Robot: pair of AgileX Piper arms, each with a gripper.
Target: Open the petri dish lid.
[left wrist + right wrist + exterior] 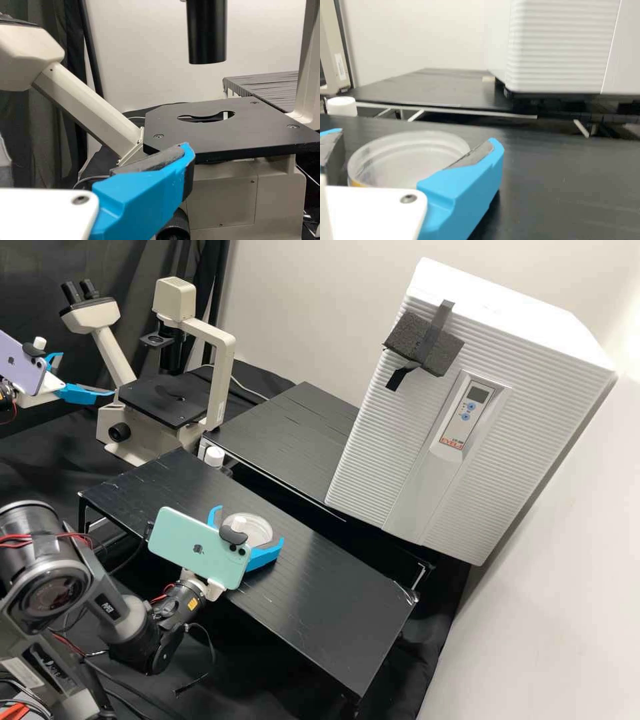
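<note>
A clear, round petri dish [257, 528] lies on the black low table between the two blue fingers of my right gripper [249, 524], which stand apart. In the right wrist view, the dish [415, 155] sits between the spread fingers of the right gripper [412, 139]; whether the pads touch its wall I cannot tell. Its lid cannot be told apart from its base. My left gripper [85, 375] is at the upper left beside the microscope, fingers apart and holding nothing. One blue finger of the left gripper [145, 200] shows before the microscope stage.
The microscope [163, 399] stands at the back left. A white-capped bottle [215, 457] is behind the low table [320, 607]. Farther back are a second black table [287, 440] and a large white ribbed incubator [387, 460].
</note>
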